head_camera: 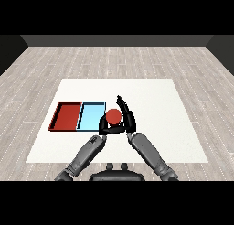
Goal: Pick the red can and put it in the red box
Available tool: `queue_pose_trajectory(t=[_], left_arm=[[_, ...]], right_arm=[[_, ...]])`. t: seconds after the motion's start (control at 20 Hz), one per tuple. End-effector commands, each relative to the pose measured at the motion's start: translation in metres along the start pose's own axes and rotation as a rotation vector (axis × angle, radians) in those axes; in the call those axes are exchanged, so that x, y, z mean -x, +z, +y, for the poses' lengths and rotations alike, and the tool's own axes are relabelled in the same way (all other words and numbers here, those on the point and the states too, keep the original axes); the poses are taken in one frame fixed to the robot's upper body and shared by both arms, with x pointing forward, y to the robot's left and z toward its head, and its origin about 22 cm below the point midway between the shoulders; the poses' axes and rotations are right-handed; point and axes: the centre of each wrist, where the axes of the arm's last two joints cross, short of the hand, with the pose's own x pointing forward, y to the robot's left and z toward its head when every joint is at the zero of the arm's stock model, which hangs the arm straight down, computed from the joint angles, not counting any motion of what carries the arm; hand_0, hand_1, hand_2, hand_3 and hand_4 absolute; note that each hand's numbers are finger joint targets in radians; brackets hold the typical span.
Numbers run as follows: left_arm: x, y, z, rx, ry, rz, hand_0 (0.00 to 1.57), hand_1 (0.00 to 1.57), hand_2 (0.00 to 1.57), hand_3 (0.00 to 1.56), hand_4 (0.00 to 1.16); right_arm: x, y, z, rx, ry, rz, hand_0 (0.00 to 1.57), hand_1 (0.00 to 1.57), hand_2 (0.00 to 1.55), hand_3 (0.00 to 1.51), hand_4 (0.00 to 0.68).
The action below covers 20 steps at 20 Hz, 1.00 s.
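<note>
The red can is held upright above the white table, just right of the light blue tray. My right hand is open beside it: the fingers stretch out past its right side, and the thumb crosses below its near side. The left hand is closed round the can's lower left, at the blue tray's near right corner. Further left, the red tray lies against the blue tray with nothing in it.
The two trays lie side by side left of the table's centre. White table surface stretches to the right of and beyond my hands. Both grey forearms come in from the lower corners.
</note>
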Motion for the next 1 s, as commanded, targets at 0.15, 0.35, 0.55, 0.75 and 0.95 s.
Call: queue_pose_trajectory(t=[0.15,0.35,0.55,0.75,0.95], left_arm=[[0.001,0.001,0.007,-0.026,-0.013,-0.007,1.57,1.57,1.57,1.47,1.13],[-0.003,-0.015,0.005,-0.039,-0.01,0.006,1.57,1.57,1.56,1.46,1.13],[-0.017,-0.019,0.032,-0.048,-0.053,-0.055,1.57,1.57,1.56,1.47,1.13],[-0.025,-0.046,0.062,-0.09,-0.058,-0.072,1.57,1.57,1.57,1.48,1.13],[-0.032,-0.034,0.093,-0.163,-0.151,-0.071,1.57,1.57,1.57,1.49,1.12]], right_arm=[[0.003,-0.007,-0.024,0.034,-0.057,-0.006,0.0,0.0,0.0,0.0,0.0],[-0.02,0.015,-0.043,0.014,-0.056,-0.022,0.0,0.0,0.0,0.0,0.0],[-0.028,0.037,-0.074,0.063,-0.051,-0.059,0.0,0.0,0.0,0.0,0.0],[-0.04,0.047,-0.095,0.093,-0.098,-0.068,0.0,0.0,0.0,0.0,0.0],[-0.041,0.052,-0.109,0.14,-0.042,-0.052,0.0,0.0,0.0,0.0,0.0]])
